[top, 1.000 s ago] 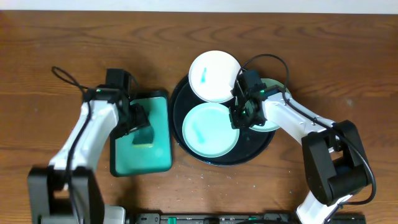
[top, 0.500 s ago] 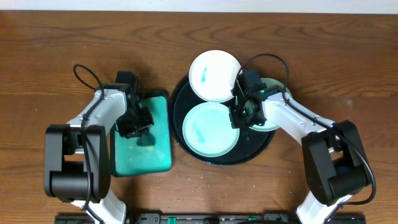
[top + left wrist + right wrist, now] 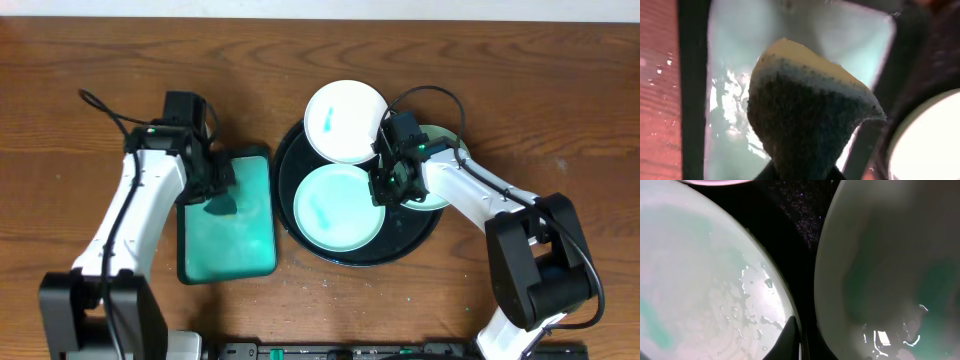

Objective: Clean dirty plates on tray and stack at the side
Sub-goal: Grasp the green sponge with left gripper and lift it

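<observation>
beside right claw (image 3: 384,186), mint plate (image 3: 335,210)

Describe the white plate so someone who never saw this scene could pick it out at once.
Find the big black tray right of centre in the overhead view. The white plate sits at its far edge, overhanging the rim. The other two plates are mint green.

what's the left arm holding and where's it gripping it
The left gripper holds a sponge, pinched at its narrow end nearest the wrist camera; the wider end points out over the teal tray.
</observation>
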Robot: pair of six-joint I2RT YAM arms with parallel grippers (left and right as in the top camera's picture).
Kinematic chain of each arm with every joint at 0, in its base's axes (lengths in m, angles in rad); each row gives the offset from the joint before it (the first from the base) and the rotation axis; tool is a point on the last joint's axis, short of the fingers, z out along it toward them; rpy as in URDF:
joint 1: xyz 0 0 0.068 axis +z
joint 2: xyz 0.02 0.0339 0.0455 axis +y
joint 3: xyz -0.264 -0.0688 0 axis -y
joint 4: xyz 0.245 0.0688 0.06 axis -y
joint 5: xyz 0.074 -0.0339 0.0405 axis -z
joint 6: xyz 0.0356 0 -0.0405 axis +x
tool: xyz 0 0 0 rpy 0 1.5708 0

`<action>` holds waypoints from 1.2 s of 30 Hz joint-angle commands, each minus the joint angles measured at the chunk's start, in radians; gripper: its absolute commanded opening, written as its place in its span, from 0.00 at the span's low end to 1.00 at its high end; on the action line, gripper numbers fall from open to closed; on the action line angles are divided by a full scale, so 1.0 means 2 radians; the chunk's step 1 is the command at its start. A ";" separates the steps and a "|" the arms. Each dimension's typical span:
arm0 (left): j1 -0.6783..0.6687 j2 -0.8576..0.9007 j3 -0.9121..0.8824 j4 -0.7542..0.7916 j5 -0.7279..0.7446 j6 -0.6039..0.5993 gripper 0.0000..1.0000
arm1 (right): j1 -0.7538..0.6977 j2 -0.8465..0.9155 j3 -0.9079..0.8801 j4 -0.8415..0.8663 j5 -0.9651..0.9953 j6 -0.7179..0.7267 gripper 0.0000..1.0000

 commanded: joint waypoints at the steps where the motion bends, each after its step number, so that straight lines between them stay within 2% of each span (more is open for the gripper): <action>1: -0.001 0.035 -0.036 0.023 -0.018 0.003 0.22 | -0.001 0.002 0.007 0.005 0.037 0.010 0.01; 4: -0.001 0.058 -0.042 0.030 -0.016 0.002 0.31 | -0.001 0.002 0.007 0.005 0.037 0.010 0.01; 5: -0.001 0.059 -0.041 0.030 -0.015 0.001 0.37 | -0.001 0.002 0.007 0.005 0.037 0.010 0.01; 6: -0.001 0.058 -0.038 0.027 -0.014 0.001 0.47 | -0.001 0.002 0.007 0.005 0.037 0.010 0.01; 7: -0.001 0.056 -0.034 0.022 -0.014 0.001 0.52 | -0.001 0.002 0.007 0.005 0.037 0.010 0.01; 13: -0.001 0.035 -0.025 0.007 -0.014 0.001 0.60 | -0.001 0.002 0.007 0.005 0.037 0.010 0.01; 18: -0.001 0.037 -0.039 0.006 -0.027 0.003 0.61 | -0.001 0.002 0.007 0.005 0.037 0.010 0.01; 21: -0.001 0.038 -0.072 0.043 -0.044 0.003 0.53 | -0.001 0.002 0.007 0.006 0.037 0.010 0.01; 23: -0.001 0.038 -0.109 0.089 -0.037 -0.006 0.43 | -0.001 0.002 0.007 0.006 0.037 0.010 0.01; 25: -0.001 0.038 -0.127 0.111 -0.019 -0.007 0.29 | -0.001 0.002 0.007 0.005 0.037 0.010 0.01; 26: -0.001 0.038 -0.129 0.114 -0.015 -0.007 0.26 | -0.001 0.002 0.007 0.006 0.036 0.010 0.01; 28: -0.001 0.037 -0.127 0.116 -0.014 -0.007 0.11 | -0.001 0.002 0.007 0.006 0.037 0.010 0.01; 29: -0.001 0.037 -0.123 0.113 -0.014 -0.006 0.07 | -0.001 0.002 0.007 0.005 0.037 0.010 0.01; 36: -0.001 0.032 -0.011 -0.012 -0.011 -0.006 0.07 | -0.001 0.002 0.007 0.005 0.037 0.010 0.01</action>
